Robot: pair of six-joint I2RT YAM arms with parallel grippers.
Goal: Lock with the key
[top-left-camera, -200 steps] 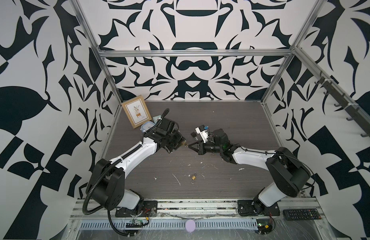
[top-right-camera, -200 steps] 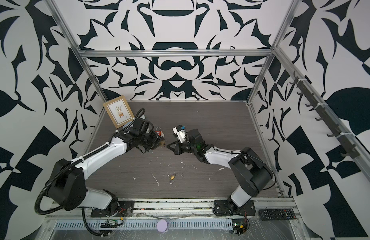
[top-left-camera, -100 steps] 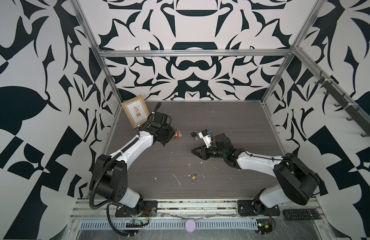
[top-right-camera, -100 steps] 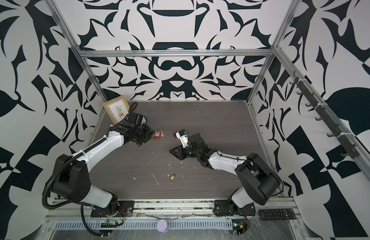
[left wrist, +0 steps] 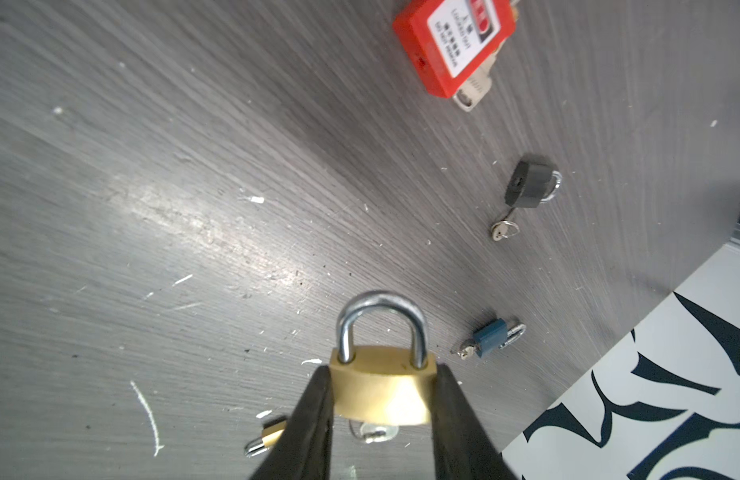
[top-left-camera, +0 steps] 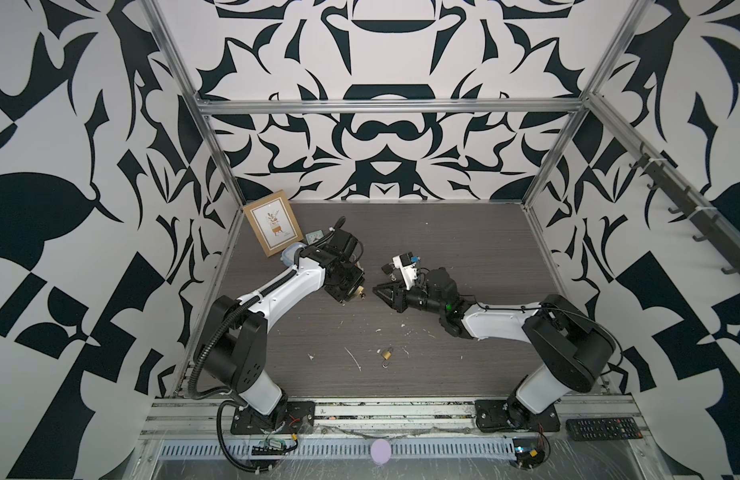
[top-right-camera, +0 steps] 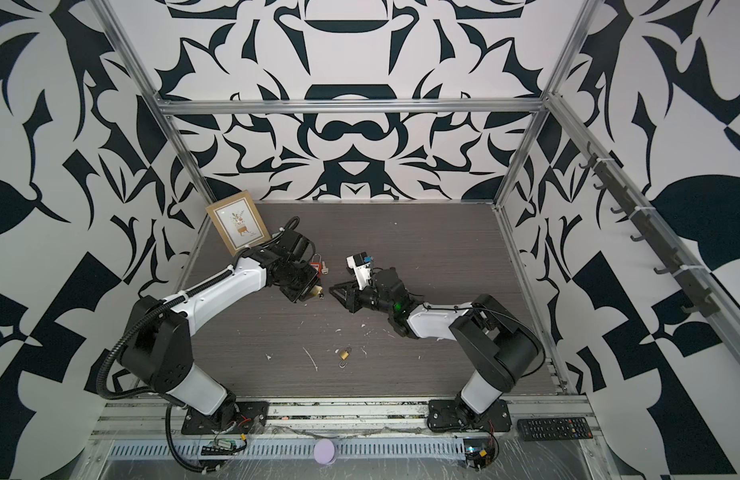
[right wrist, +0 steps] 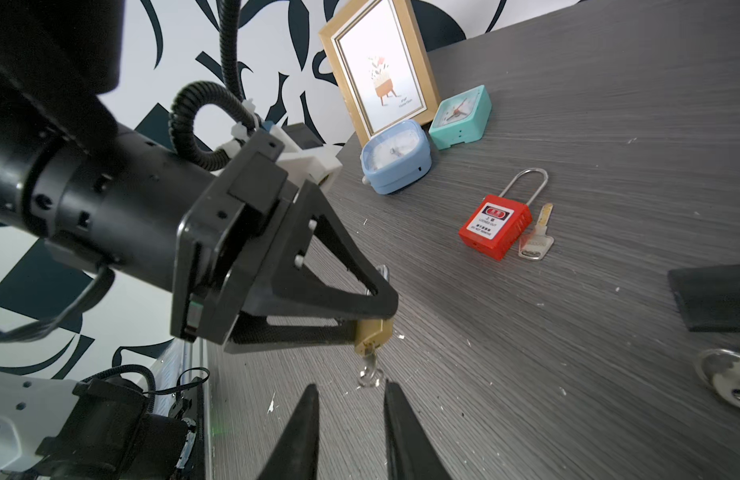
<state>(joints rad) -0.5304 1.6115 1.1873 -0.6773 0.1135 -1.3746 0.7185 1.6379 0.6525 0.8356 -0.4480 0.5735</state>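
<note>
Two grippers face each other tip to tip over the middle of the table (right wrist: 568, 374), a small gap between them in both top views. The left gripper (left wrist: 383, 372) clamps a brass padlock (left wrist: 381, 399) by the sides of its body, held above the tabletop, with both legs of the steel shackle seated. A small key (right wrist: 370, 370) on a ring hangs from the keyhole in its underside. The right gripper (right wrist: 351, 388) holds nothing, its jaws a narrow way apart and its tips just short of that key. Lying on the table are a red padlock (right wrist: 495, 226) beside a flat key (right wrist: 536, 241), a black padlock (left wrist: 530, 183), a blue padlock (left wrist: 491, 343) and a small brass padlock (top-left-camera: 387, 354).
</note>
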